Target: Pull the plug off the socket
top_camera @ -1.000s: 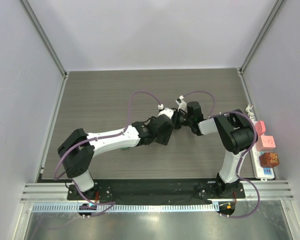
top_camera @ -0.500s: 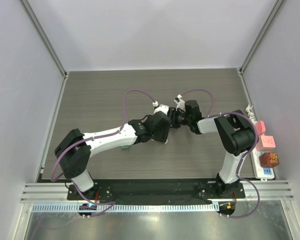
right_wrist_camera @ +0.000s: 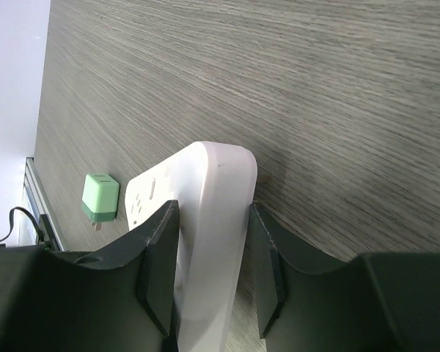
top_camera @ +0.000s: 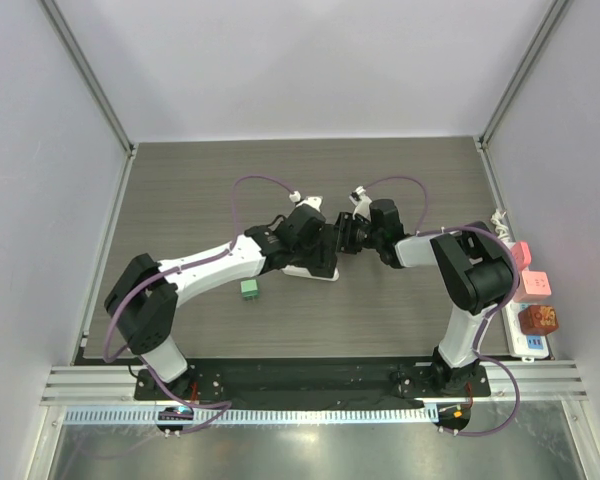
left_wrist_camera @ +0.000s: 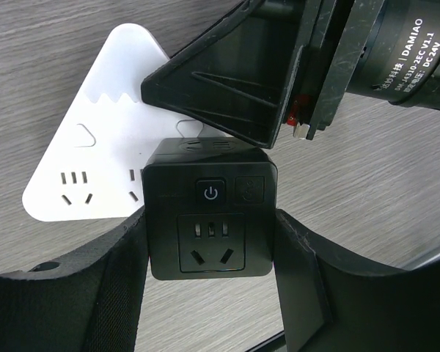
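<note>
green adapter (top_camera: 250, 289) lies near white socket (left_wrist_camera: 66, 154).

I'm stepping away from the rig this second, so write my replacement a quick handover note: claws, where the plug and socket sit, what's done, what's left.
Left claw: shut on the black plug, one finger on each side.
Right claw: shut on a corner of the white socket, which is tilted up off the table.
The plug appears seated on the socket's face, though the views from above cannot confirm this.
A green adapter lies loose on the table by the left arm and is not involved.
Done: both grasps.
Left: pull the plug off while the right claw holds the socket.
</note>
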